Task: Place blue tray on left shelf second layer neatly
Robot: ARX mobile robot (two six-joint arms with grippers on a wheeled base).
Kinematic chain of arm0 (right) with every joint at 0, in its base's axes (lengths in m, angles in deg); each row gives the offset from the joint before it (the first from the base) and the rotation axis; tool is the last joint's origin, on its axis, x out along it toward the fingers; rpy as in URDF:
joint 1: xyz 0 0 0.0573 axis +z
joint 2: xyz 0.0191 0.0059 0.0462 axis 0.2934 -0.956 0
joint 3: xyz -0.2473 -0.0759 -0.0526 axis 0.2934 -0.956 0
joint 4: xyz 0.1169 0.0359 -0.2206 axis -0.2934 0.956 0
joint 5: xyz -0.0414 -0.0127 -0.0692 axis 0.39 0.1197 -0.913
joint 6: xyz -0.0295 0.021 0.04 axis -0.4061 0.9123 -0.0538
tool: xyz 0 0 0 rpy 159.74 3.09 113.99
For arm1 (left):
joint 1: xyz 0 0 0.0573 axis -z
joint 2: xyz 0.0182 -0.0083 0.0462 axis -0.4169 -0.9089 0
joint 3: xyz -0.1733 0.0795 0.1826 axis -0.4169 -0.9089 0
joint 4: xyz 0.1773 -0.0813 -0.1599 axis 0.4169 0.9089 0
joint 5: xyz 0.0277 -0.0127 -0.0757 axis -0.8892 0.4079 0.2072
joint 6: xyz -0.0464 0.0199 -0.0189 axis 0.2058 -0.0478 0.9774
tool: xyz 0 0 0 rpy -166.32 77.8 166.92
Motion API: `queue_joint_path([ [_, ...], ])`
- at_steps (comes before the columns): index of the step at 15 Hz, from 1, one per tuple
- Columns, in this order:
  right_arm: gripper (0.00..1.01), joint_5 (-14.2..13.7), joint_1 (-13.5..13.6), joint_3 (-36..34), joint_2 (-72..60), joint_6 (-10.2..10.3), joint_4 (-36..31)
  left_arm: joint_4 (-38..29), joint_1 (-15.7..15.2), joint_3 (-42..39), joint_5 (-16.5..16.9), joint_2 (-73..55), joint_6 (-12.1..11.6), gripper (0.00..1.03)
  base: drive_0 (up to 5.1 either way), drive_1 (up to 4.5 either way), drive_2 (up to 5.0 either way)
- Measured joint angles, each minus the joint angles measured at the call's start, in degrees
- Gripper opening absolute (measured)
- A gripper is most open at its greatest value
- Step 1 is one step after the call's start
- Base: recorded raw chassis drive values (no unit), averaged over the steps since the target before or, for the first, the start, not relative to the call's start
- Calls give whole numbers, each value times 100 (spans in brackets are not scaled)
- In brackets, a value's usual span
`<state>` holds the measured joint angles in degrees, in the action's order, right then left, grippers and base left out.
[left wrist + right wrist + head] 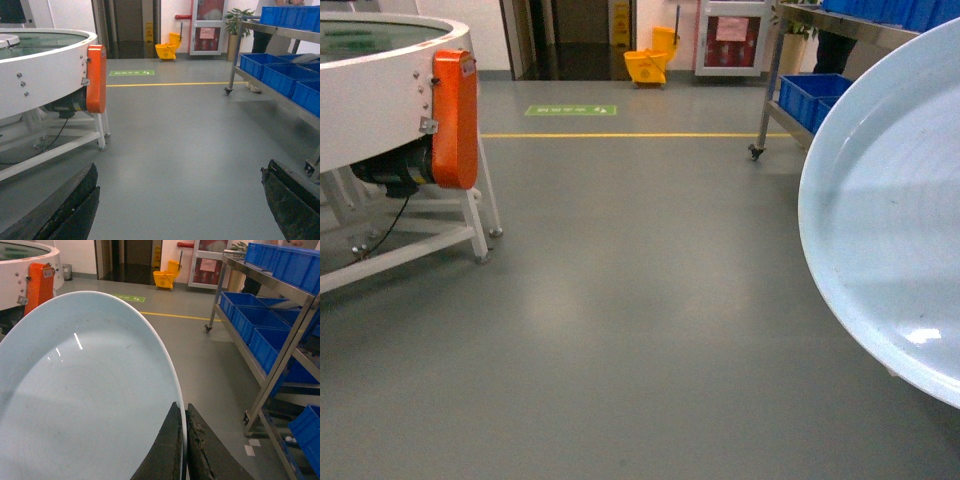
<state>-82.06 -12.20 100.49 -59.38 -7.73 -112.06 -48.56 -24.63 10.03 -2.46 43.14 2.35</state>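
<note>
— Two arms, but only one was carrying anything, right?

— Yes. The right gripper (183,440) had its jaws pinched closed on the rim of the blue tray (85,400), which stood tilted and hung in the air over the grey floor (620,300). The left gripper (180,205) was spread wide and held nothing.

— Where did the tray sit relative to its target?

— Well apart from it. The steel shelf (280,345) with its dark-blue crates (265,325) stood off to the right, and the tray had not reached any tier.

— So how should the carry have gone?

— As I judged it, a thin edge grip on a glossy dish could slip or swing, so slow travel suited best. The tray needed levelling before entry, then sliding in flat between the posts, clear of the crates, and squared up on the second tier before release.

— Was that tier free?

— I could not tell from these views.
</note>
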Motion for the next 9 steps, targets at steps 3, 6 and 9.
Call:
queue_joint_path([
  [3, 2, 0, 0, 0, 0, 0, 0, 0, 0, 0, 0, 0, 0, 98, 0, 0, 0],
  [6, 2, 0, 0, 0, 0, 0, -2, 0, 0, 0, -2, 0, 0, 98, 0, 0, 0],
  [9, 2, 11, 0, 0, -2, 0, 0, -2, -4, 0, -11, 0, 0, 98, 0, 0, 0],
])
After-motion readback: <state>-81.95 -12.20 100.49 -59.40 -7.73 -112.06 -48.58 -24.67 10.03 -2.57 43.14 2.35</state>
